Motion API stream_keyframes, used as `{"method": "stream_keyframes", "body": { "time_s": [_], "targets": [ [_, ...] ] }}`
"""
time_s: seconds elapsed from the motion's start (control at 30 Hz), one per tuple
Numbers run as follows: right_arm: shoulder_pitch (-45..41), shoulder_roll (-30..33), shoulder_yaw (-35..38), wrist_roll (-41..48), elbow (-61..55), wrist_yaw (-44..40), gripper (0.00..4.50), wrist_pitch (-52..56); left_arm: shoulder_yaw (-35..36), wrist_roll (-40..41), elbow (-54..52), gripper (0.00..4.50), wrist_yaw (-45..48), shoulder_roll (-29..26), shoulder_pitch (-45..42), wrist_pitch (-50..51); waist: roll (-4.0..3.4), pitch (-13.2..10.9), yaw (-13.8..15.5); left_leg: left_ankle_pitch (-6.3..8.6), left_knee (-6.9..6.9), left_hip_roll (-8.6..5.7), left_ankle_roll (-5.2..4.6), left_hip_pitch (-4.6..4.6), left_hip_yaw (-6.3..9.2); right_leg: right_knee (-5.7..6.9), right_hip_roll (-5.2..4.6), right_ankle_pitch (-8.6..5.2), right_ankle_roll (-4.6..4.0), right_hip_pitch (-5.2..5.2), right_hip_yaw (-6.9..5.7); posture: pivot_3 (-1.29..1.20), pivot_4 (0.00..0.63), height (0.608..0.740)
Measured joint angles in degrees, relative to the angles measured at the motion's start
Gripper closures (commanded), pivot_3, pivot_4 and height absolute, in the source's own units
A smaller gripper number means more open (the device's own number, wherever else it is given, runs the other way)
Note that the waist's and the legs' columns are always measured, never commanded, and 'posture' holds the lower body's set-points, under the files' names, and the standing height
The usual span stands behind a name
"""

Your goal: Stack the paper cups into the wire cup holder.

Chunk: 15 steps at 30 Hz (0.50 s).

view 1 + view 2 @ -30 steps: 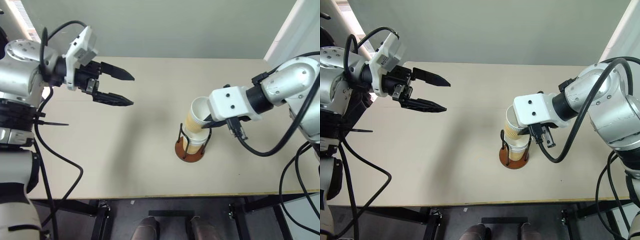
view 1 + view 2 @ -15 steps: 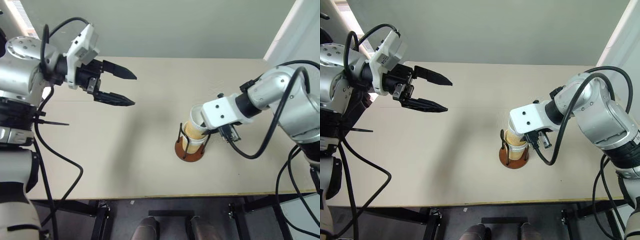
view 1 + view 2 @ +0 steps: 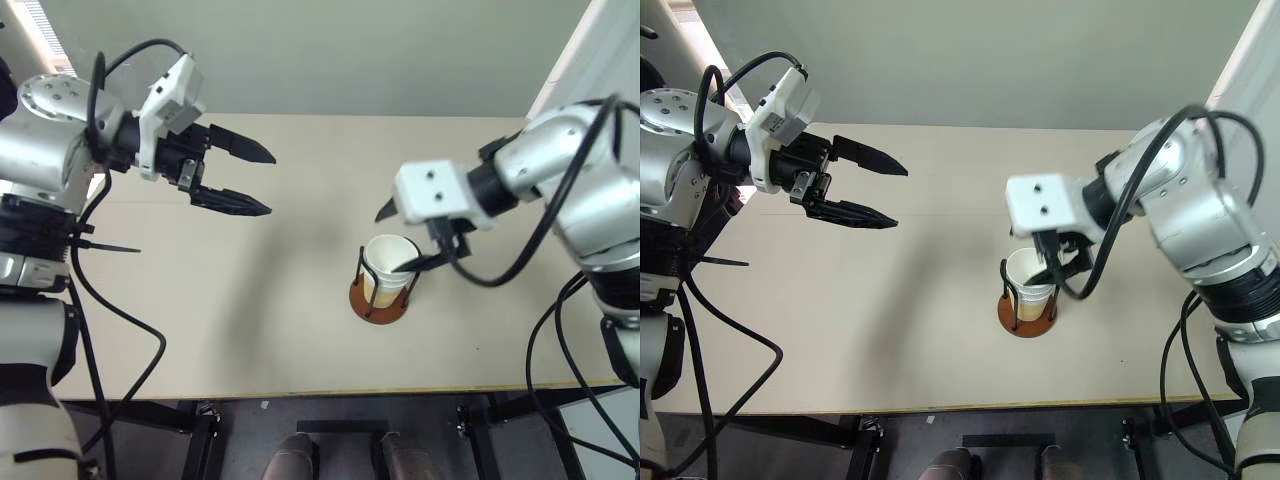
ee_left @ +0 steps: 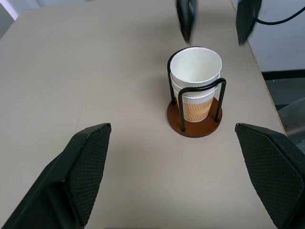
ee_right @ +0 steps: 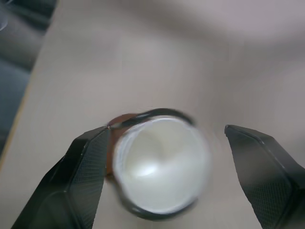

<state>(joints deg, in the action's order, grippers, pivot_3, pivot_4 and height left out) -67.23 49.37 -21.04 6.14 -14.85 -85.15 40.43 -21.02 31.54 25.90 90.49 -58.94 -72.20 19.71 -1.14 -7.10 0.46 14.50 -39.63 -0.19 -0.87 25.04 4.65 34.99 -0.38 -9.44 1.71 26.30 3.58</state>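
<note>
The paper cups [image 3: 386,254] sit nested one inside another, upright in the wire cup holder [image 3: 377,304] at the table's middle right; the left wrist view gives the stack [image 4: 196,71] and the brown base [image 4: 195,128]. My right gripper [image 3: 403,238] hovers just above the top cup, open, with its fingers spread to either side of the rim and nothing held. In the right wrist view the white cup mouth [image 5: 161,164] lies between those fingers. My left gripper [image 3: 253,181] hangs open and empty over the table's far left, pointing toward the holder.
The beige table [image 3: 250,300] carries the holder alone. Its front edge runs near the bottom of the head views and its right edge lies beyond my right arm. A grey wall stands behind the far edge.
My right gripper has opened and let go of the top cup, which dropped down into the stack in the holder. That gripper kept about the same height. The left arm stayed put.
</note>
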Motion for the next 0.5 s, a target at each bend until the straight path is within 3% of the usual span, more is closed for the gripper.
{"method": "stream_keyframes", "body": {
  "time_s": [0.27,0.5],
  "targets": [
    [3.0,3.7,10.3,7.3,0.1,3.4,0.45,8.0,2.5,0.8,-5.1,0.00,0.1,-0.8,3.4,3.0,0.00,0.0,-0.2,-0.16,0.29,0.00,0.29,-0.06,-0.10,0.02,0.02,0.09,0.22,0.08,0.06,0.00,0.150,0.740],
    [3.4,4.9,11.6,9.9,0.9,5.9,0.45,8.8,6.0,-0.1,-6.9,0.00,0.1,-0.8,5.3,5.4,0.00,0.0,-0.3,-0.29,0.52,0.05,0.43,-0.10,-0.04,0.17,0.03,0.11,0.25,0.20,0.01,0.00,0.150,0.740]
  ]
}}
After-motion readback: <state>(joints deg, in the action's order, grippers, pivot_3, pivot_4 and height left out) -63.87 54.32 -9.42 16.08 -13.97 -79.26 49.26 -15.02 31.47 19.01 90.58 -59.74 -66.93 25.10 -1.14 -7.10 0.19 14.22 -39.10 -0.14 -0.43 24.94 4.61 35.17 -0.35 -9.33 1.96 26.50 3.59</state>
